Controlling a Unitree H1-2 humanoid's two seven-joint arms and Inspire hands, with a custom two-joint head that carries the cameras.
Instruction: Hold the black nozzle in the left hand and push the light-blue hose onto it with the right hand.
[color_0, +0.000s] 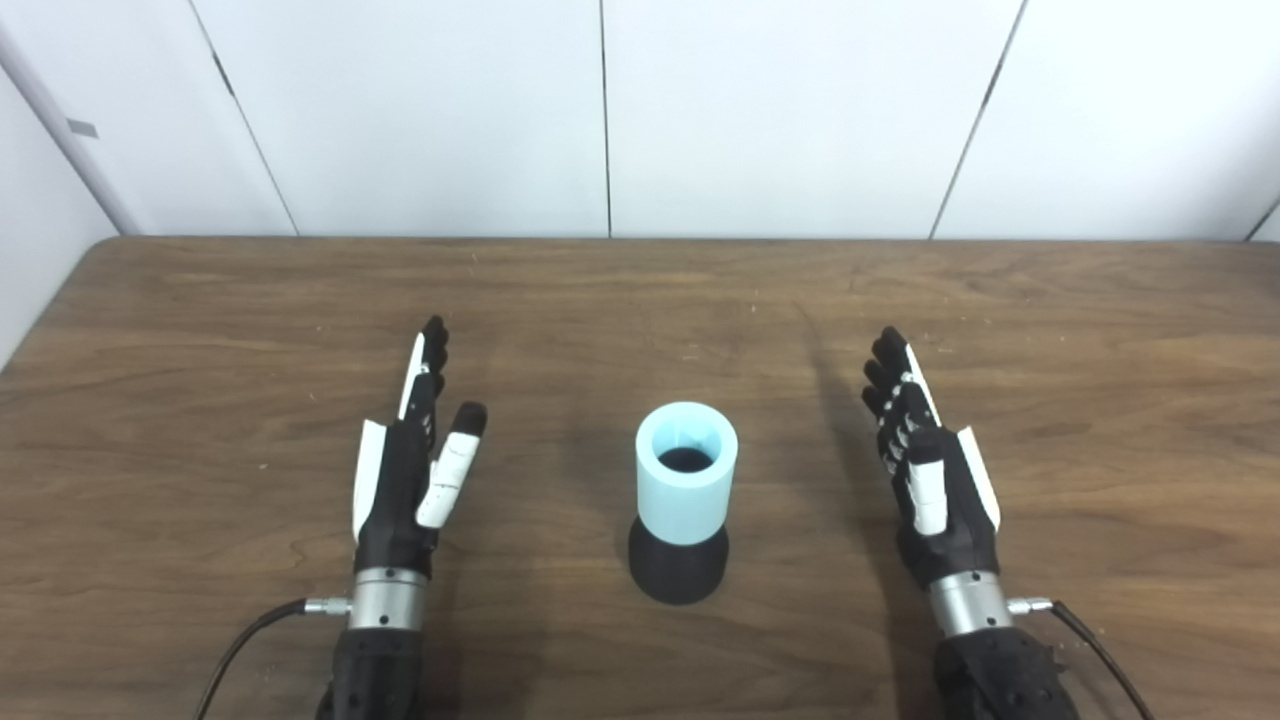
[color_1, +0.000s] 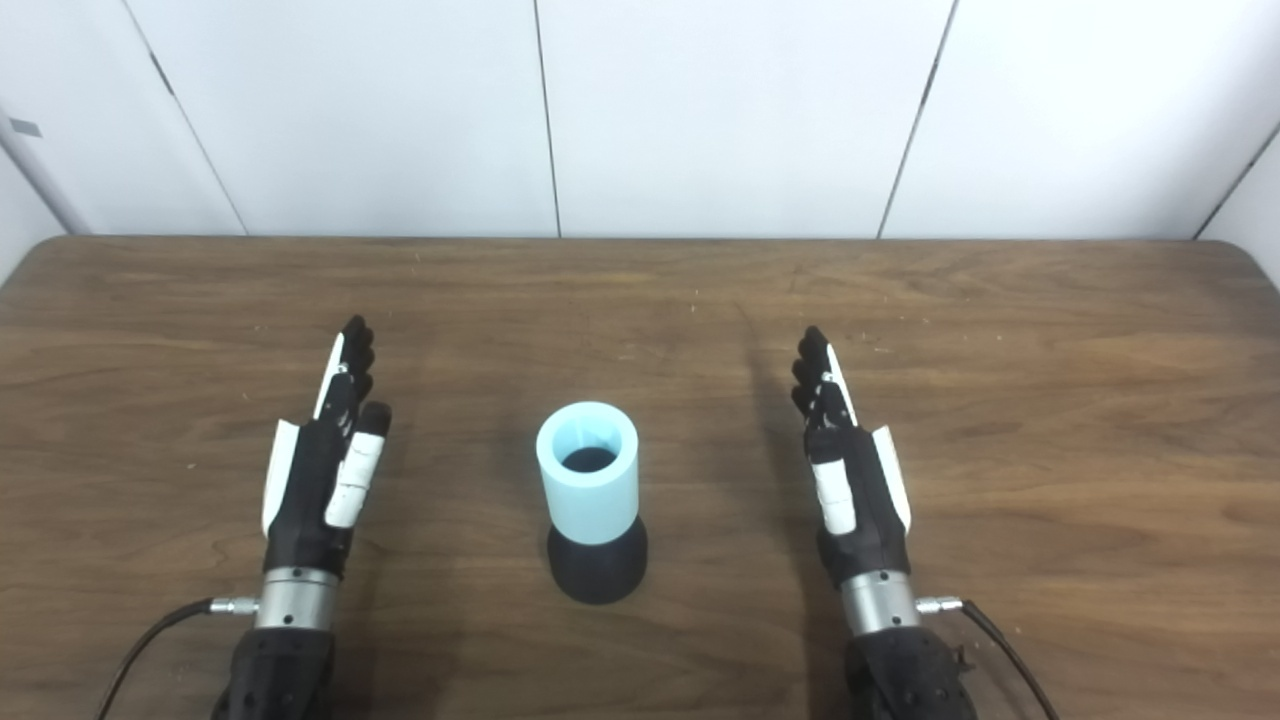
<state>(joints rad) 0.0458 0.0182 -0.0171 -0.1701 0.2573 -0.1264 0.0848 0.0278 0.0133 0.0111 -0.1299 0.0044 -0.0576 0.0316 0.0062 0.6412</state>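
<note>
Midway between the two hands, the hose (color_0: 686, 475) already sits upright on the nozzle (color_0: 678, 568) on the table (color_0: 640, 300), while left hand (color_0: 405, 470) and right hand (color_0: 925, 470) hover apart, fingers spread and empty, so the joining looks done and nothing seems left but perhaps a seating check.

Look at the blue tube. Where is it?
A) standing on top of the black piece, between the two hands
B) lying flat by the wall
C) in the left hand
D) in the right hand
A: the light-blue hose stands upright on the black nozzle, with the open left hand and right hand apart on either side.
</note>
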